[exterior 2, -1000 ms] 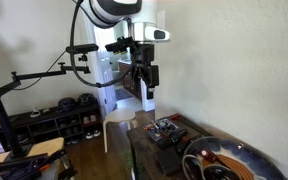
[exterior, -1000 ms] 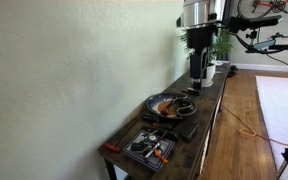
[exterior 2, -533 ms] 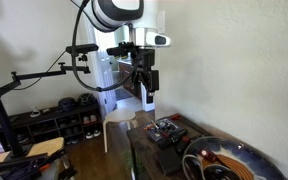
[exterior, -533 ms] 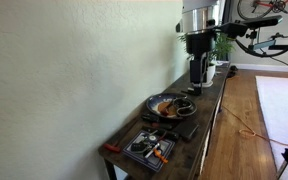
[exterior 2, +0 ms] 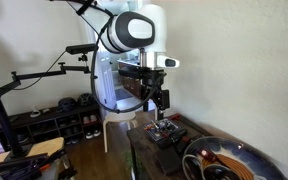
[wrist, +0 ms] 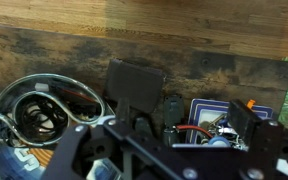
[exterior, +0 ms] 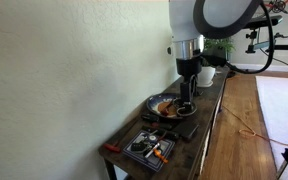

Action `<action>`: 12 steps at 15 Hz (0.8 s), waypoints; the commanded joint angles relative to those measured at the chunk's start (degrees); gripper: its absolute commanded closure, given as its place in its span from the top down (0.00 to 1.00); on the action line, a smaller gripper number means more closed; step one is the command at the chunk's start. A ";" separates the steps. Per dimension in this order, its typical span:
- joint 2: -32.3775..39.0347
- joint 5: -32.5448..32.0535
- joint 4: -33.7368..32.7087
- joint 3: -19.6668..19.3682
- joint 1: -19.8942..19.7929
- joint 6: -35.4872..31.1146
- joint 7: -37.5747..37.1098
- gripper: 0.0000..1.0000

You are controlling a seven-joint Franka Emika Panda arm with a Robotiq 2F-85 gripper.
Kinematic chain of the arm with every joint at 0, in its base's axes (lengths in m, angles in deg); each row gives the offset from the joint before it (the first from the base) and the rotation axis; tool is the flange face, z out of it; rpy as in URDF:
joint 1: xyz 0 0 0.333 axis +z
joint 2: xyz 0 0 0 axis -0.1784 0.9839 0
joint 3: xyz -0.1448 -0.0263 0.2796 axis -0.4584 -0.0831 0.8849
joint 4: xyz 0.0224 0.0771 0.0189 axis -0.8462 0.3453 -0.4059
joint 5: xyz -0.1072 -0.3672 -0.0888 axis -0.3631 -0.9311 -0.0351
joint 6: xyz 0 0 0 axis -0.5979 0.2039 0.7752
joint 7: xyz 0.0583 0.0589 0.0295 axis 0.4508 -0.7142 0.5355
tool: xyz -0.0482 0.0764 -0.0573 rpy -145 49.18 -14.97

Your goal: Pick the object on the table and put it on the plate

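As the arm swung in along the counter [exterior: 212,97] and dropped, the pincer [exterior: 187,97] neared the plate [exterior: 164,104], mid-counter beside the tray [exterior: 149,148]; seemingly open and empty, it left the pick undone.

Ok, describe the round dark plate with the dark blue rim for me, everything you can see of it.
The round, shallow dark plate lies flat on the narrow dark wooden table by the wall. Its rim is dark blue with whitish marks and its glossy inside is orange-brown. Dark loose things lie in it; I cannot tell what they are. A flat black rectangular pad lies right beside it; whether they touch is unclear.
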State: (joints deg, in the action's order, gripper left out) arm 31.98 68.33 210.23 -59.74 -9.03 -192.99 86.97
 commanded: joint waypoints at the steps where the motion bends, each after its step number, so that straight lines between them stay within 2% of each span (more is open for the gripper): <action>1: 5.25 -1.24 -2.92 -0.13 -0.04 -3.47 0.77 1.00; 5: 8.42 -0.87 -5.47 0.05 0.32 -3.67 0.83 1.00; 12: 8.63 -0.24 -5.49 0.05 0.32 -3.49 0.22 1.00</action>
State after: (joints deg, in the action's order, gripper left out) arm 40.63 68.00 204.84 -59.53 -8.88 -196.65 87.13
